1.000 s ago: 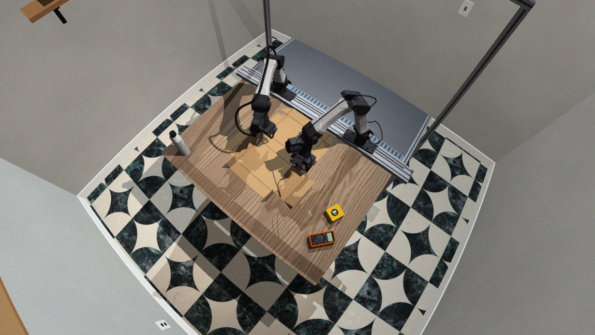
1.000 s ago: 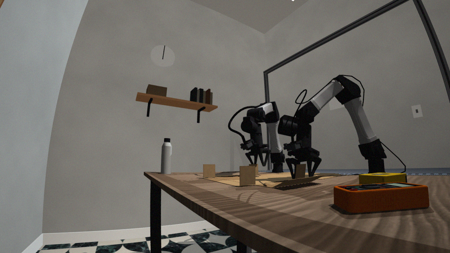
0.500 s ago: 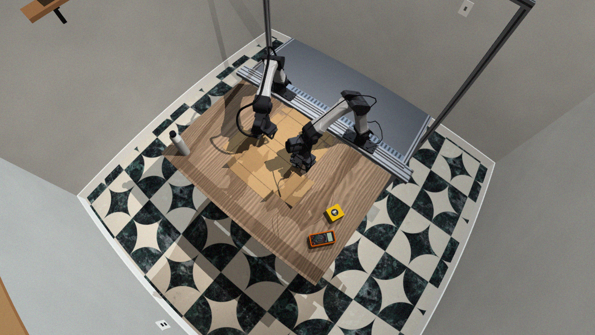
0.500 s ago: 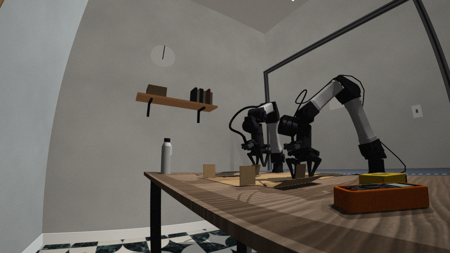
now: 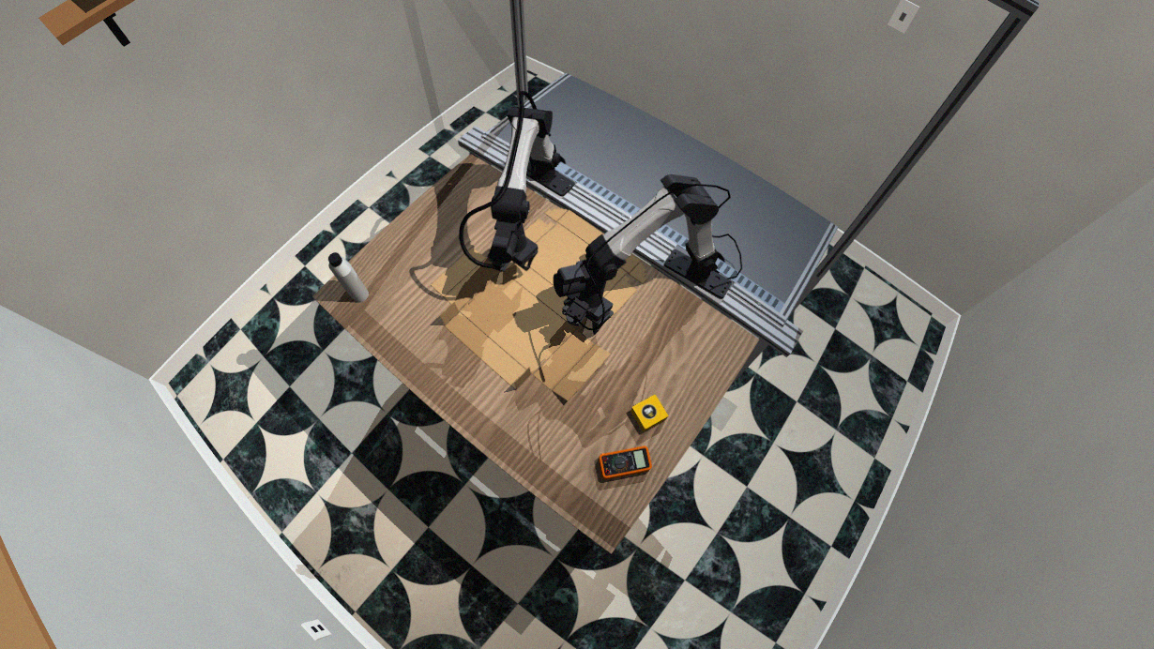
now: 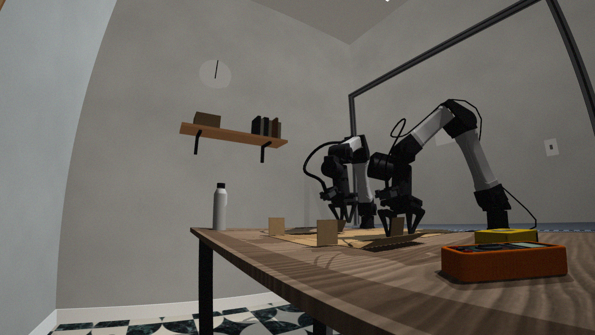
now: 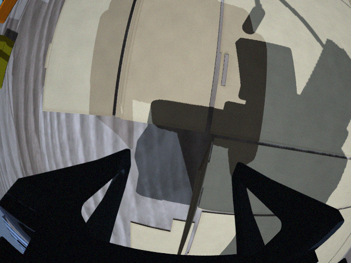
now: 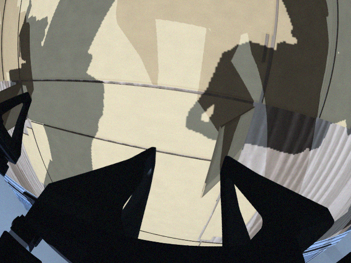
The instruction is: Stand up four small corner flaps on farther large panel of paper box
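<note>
- Paper box (image 5: 484, 323) (image 6: 299, 240) (image 7: 175, 56) (image 8: 124, 113): unfolded on the table, bottle (image 5: 350, 279) (image 6: 219, 210) at its 9 o'clock seen from the top.
- Left gripper (image 5: 587, 321) (image 6: 400, 234) (image 7: 183, 158): wide open, gripping nothing; upright flap (image 6: 397, 227) (image 7: 195, 195) between its fingers.
- Right gripper (image 5: 508, 262) (image 6: 345, 220) (image 8: 190, 153): half open, gripping nothing, leaning flap (image 8: 212, 172) between fingers.

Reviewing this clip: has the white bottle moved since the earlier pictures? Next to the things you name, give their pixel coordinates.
No. The white bottle (image 5: 351, 279) (image 6: 220, 210) stands upright at the same corner of the wooden table (image 5: 677, 363) (image 6: 291, 287), in the same spot against its edges.
</note>
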`<state>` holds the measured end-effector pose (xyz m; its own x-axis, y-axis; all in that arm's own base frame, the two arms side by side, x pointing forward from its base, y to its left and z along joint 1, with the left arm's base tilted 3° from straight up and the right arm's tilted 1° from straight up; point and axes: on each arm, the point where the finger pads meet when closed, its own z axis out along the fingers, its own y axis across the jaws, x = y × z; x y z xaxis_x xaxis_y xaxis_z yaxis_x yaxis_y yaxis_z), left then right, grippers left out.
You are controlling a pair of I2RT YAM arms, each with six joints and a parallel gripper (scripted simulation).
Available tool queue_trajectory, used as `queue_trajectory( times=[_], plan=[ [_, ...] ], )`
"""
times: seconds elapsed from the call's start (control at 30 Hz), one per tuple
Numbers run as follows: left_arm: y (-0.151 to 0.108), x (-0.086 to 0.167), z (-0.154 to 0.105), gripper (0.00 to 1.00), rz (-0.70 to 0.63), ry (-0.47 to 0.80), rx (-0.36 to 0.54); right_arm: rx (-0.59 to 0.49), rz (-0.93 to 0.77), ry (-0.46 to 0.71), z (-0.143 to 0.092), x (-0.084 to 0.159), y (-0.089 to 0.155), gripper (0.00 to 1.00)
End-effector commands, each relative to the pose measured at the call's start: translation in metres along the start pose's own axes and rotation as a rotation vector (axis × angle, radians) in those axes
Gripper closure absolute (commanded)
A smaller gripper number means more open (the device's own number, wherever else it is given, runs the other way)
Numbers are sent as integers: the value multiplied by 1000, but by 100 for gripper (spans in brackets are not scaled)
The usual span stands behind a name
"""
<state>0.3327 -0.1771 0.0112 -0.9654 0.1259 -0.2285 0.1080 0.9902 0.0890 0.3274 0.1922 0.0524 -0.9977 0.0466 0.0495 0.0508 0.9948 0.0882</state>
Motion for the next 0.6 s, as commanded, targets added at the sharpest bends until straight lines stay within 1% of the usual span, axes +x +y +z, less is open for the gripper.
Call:
queue_trajectory(
  times=[0.0,0.17,0.4,0.57],
  plan=[
    [6,-6,1,24,-7,1,-36,-40,-5,-78,-16,-14,2,52],
    [6,-6,1,24,-7,1,-36,-34,-7,-68,-12,-11,2,52],
    [6,-6,1,24,-7,1,-36,-38,-7,-75,-15,-13,1,52],
    [6,-6,1,24,-7,1,-36,-43,-8,-84,-21,-15,0,52]
  ],
)
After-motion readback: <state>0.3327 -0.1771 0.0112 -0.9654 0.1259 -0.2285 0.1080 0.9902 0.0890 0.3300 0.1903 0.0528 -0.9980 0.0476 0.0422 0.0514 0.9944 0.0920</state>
